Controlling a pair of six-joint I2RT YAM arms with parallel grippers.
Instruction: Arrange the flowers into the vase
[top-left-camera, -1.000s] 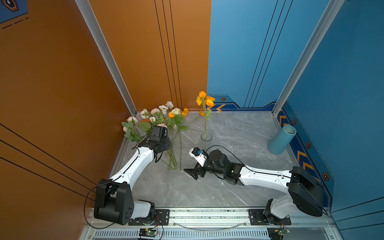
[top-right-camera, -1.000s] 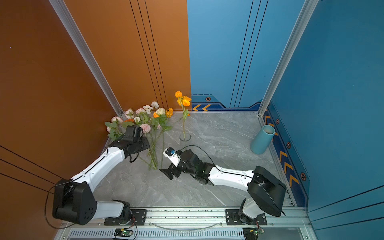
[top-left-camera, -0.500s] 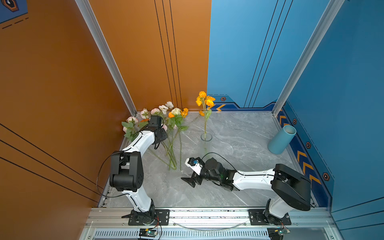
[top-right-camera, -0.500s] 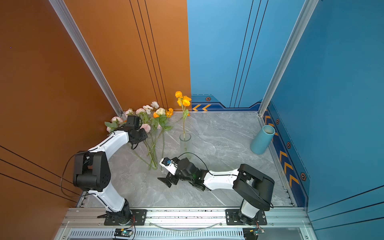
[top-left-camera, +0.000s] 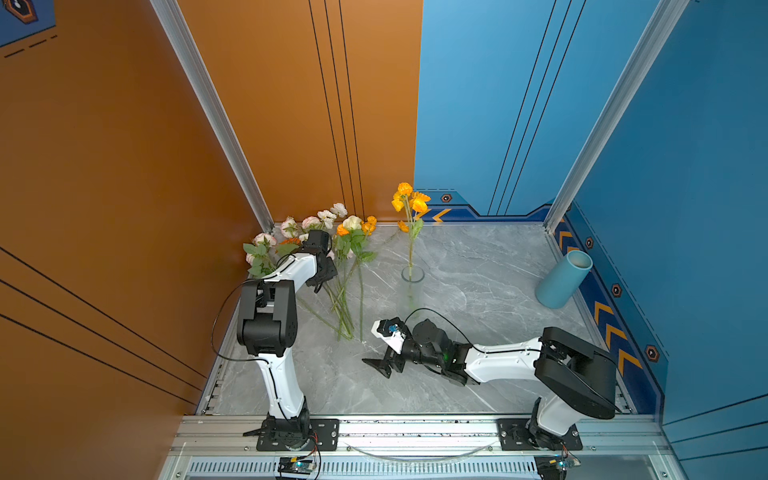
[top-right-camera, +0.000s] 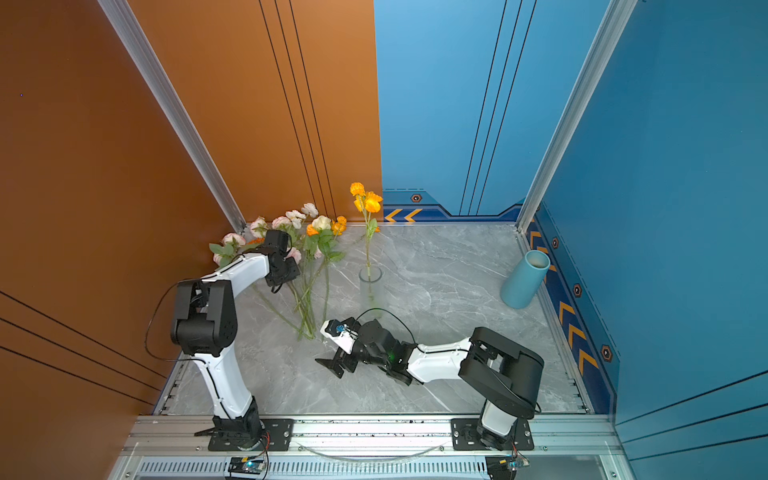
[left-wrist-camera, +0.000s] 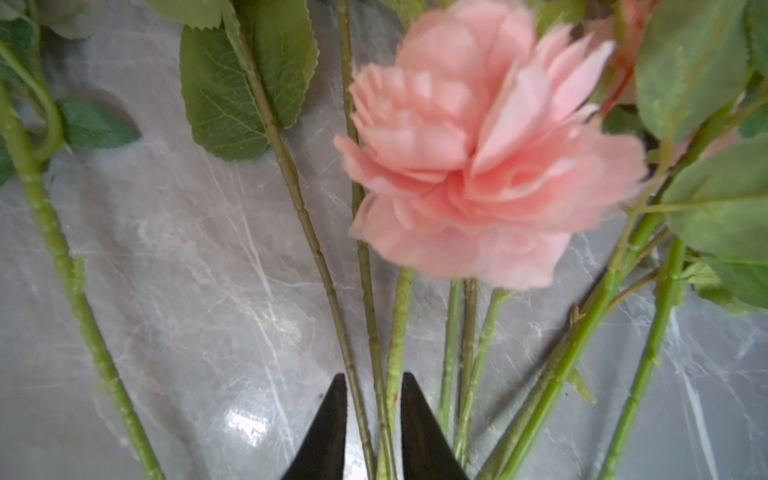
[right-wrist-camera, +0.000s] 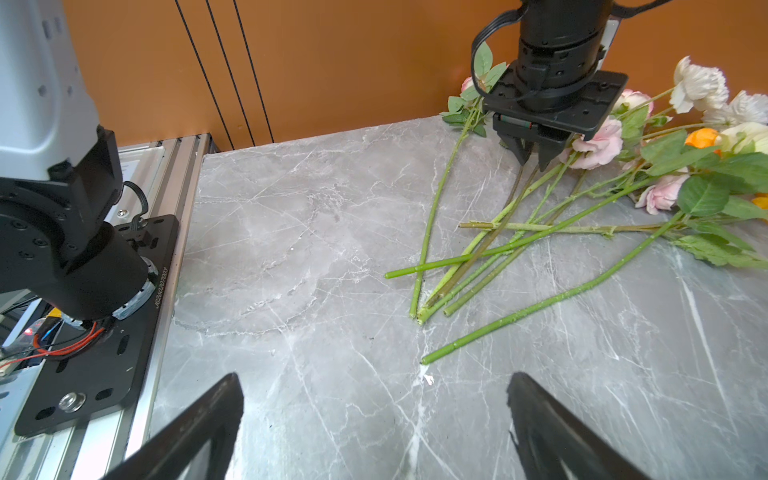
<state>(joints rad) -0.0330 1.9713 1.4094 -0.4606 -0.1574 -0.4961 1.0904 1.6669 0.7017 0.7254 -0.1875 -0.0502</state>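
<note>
I see left gripper (left-wrist-camera: 374, 378) down among flowers (top-left-camera: 353, 245) heaped at back-left corner, tips part open around a few stems. Glass vase (top-left-camera: 412, 275) stands mid-table, orange stalk (top-left-camera: 409, 199) upright inside. My right gripper (right-wrist-camera: 374, 376) sits low over grey table (top-left-camera: 478, 266) near stem ends, jaws spread wide, empty.

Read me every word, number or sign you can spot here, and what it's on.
"J6260207003", as best it reads: black metal base plate under the left arm.
Orange chevron arrows, no words: dark blue wall skirting.
White sticker on the silver aluminium rail: too blurred to read.
</note>
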